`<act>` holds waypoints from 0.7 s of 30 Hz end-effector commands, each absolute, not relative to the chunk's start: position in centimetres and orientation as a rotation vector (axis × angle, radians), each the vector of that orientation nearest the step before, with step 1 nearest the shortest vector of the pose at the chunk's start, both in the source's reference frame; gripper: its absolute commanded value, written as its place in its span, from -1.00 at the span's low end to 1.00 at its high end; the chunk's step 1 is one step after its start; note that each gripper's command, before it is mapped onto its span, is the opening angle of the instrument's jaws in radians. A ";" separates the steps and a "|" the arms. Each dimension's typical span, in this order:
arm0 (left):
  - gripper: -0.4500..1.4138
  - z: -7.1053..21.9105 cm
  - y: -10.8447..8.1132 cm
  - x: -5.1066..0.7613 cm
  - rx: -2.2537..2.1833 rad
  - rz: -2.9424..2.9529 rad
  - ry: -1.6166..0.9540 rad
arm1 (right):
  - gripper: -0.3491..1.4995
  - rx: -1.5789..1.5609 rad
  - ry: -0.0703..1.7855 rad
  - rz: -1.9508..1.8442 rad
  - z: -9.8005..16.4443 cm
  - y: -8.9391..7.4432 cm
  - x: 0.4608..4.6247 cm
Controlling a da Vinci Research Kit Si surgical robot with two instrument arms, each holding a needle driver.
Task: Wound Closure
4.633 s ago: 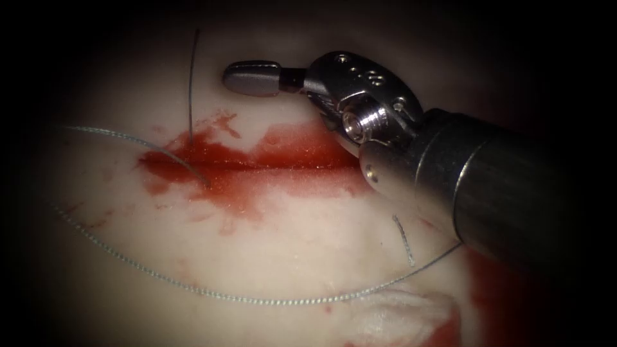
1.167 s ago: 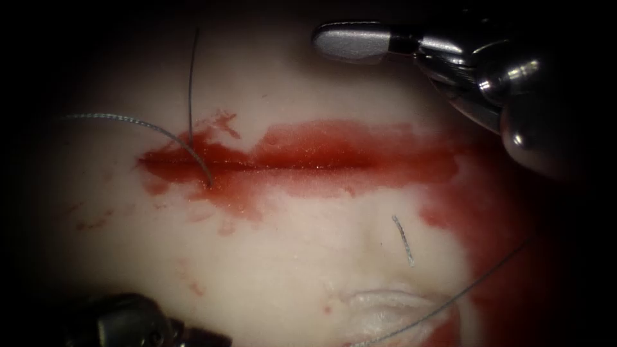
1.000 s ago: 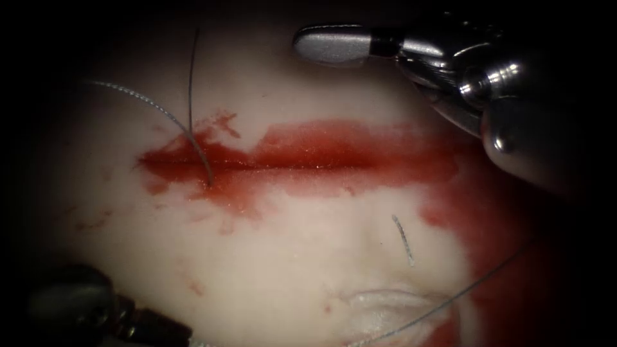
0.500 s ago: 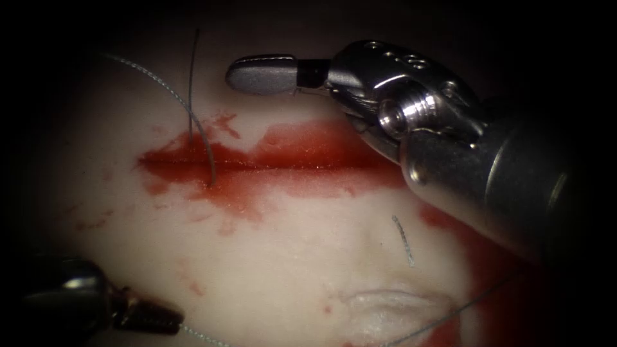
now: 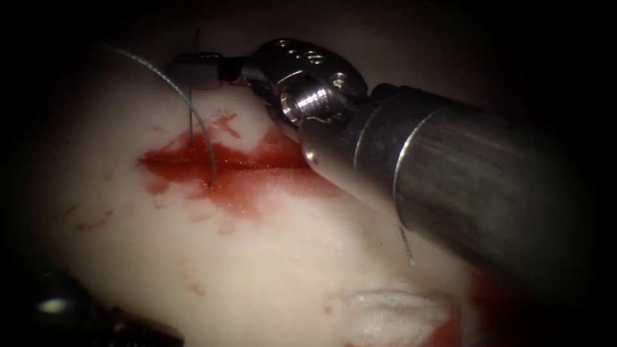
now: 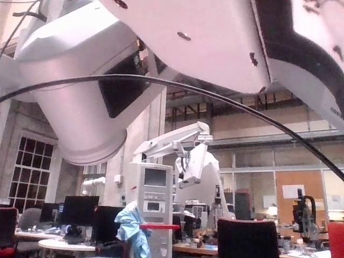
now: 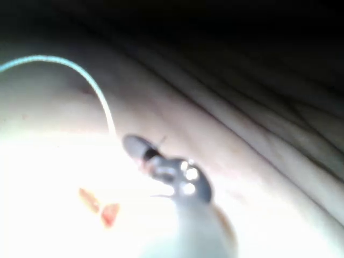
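Right end effector (image 5: 196,69): narrow, at thread tail (image 5: 191,122), left end of cut (image 5: 257,168); best grasped near free end. Left end effector (image 5: 96,318): grip cannot be told.

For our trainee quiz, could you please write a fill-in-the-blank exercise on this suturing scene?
The thread enters the tissue near the ____ end of the cut.
The fluid around the cut is ____.
The left tool sits in the endoscope view's lower ____ corner.
The right tool reaches in from the picture's ____.
Missing words: left; red; left; right.
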State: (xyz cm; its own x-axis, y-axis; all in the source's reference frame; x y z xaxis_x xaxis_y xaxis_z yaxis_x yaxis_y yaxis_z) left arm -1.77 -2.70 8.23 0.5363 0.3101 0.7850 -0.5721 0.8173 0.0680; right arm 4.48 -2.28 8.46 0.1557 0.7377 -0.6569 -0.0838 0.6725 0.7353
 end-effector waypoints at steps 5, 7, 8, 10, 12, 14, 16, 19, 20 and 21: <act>-1.00 8.2 -2.5 -1.73 0.307 0.538 -0.851 | -1.00 0.813 1.245 0.607 8.6 -2.4 4.57; -1.00 8.1 -2.5 -1.69 0.303 0.536 -0.850 | -1.00 0.895 1.222 0.564 8.5 -2.5 4.59; -1.00 8.1 -2.4 -1.67 0.296 0.532 -0.846 | -1.00 0.927 1.222 0.550 8.5 -2.5 4.60; -1.00 8.1 -2.4 -1.64 0.285 0.527 -0.841 | -1.00 1.000 1.236 0.524 8.4 -2.6 4.62; -1.00 8.1 -2.3 -1.58 0.271 0.519 -0.832 | -1.00 1.090 1.250 0.515 8.3 -2.6 4.64; -1.00 8.2 -2.3 -1.51 0.258 0.515 -0.824 | -1.00 1.171 1.260 0.508 8.2 -2.7 4.65; -1.00 8.2 -2.3 -1.44 0.242 0.515 -0.801 | -1.00 1.271 1.268 0.501 8.1 -2.8 4.63; -1.00 8.4 -2.2 -1.31 0.230 0.526 -0.731 | -1.00 1.378 1.257 0.555 8.0 -2.9 4.60; -1.00 8.4 -2.2 -1.27 0.228 0.530 -0.704 | -1.00 1.395 1.248 0.575 8.0 -2.9 4.60; -1.00 8.5 -2.2 -1.22 0.230 0.537 -0.673 | -1.00 1.417 1.235 0.599 7.9 -2.9 4.59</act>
State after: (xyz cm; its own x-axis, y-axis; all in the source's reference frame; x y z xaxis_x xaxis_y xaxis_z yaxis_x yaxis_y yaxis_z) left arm -1.13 -2.30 8.58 0.6651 0.4020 0.6294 -0.5453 0.8372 0.0415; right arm 4.49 -3.03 7.94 0.3329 0.9120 -0.2396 0.3383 0.1217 0.9331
